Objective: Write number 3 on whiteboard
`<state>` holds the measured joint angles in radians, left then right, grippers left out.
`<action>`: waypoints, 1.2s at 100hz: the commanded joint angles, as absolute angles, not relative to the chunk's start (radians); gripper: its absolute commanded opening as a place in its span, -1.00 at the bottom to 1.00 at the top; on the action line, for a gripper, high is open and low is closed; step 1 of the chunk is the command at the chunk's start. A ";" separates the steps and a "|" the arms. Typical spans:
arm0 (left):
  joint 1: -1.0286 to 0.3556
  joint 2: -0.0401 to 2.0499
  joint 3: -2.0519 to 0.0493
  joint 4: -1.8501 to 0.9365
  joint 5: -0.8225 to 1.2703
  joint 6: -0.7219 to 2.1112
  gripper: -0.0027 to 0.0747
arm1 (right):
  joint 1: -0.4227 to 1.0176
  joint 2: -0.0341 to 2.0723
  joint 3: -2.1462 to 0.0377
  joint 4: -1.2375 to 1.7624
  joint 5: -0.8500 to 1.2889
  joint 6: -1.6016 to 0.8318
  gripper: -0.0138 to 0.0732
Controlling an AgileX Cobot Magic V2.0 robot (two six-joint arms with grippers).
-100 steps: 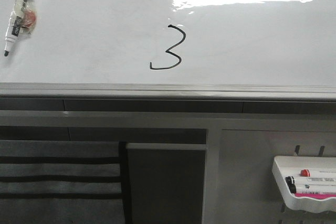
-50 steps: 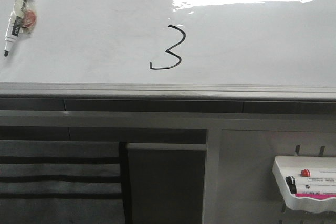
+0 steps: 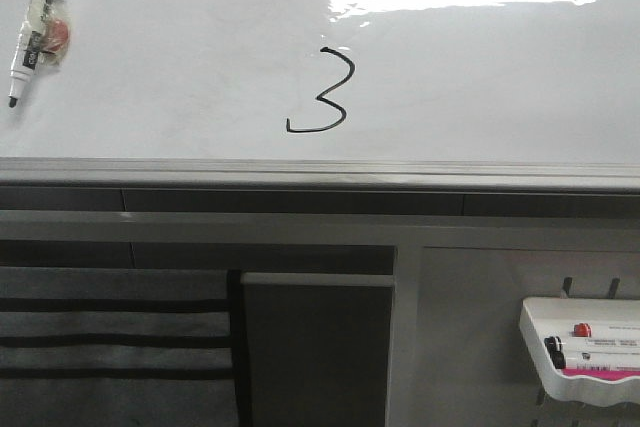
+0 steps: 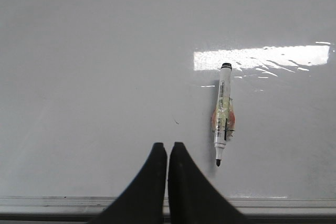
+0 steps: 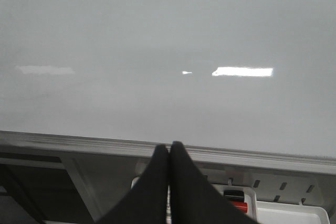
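We see the number 3 (image 3: 322, 92) complete, mid-board on the whiteboard (image 3: 180, 57). The left gripper (image 4: 167, 148) and right gripper (image 5: 168, 148) are clenched and empty; we judge only a clean retreat remains, clear of the marker (image 4: 223, 114).

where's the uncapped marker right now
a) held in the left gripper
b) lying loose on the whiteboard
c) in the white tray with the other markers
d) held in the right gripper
b: the marker lies on the whiteboard, apart from the left gripper, whose fingers are shut on nothing, as are the right gripper fingers.
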<state>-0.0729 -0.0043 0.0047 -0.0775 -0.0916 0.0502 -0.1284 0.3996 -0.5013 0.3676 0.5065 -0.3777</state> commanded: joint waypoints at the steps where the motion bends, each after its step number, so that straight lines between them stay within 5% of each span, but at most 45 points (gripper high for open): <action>1: -0.071 -0.011 0.013 -0.075 -0.162 0.038 -0.98 | -0.134 0.405 -0.530 0.379 0.439 -0.385 -0.84; 55: -0.071 -0.011 0.013 -0.075 -0.162 0.038 -0.98 | -0.118 0.374 -0.513 0.379 0.415 -0.385 -0.84; 94: -0.071 -0.011 0.013 -0.075 -0.162 0.038 -0.98 | -0.075 0.015 -0.035 0.407 0.058 -0.385 -0.84; 120: -0.071 -0.011 0.013 -0.075 -0.162 0.038 -0.98 | 0.023 -0.025 0.036 0.399 0.000 -0.387 -0.84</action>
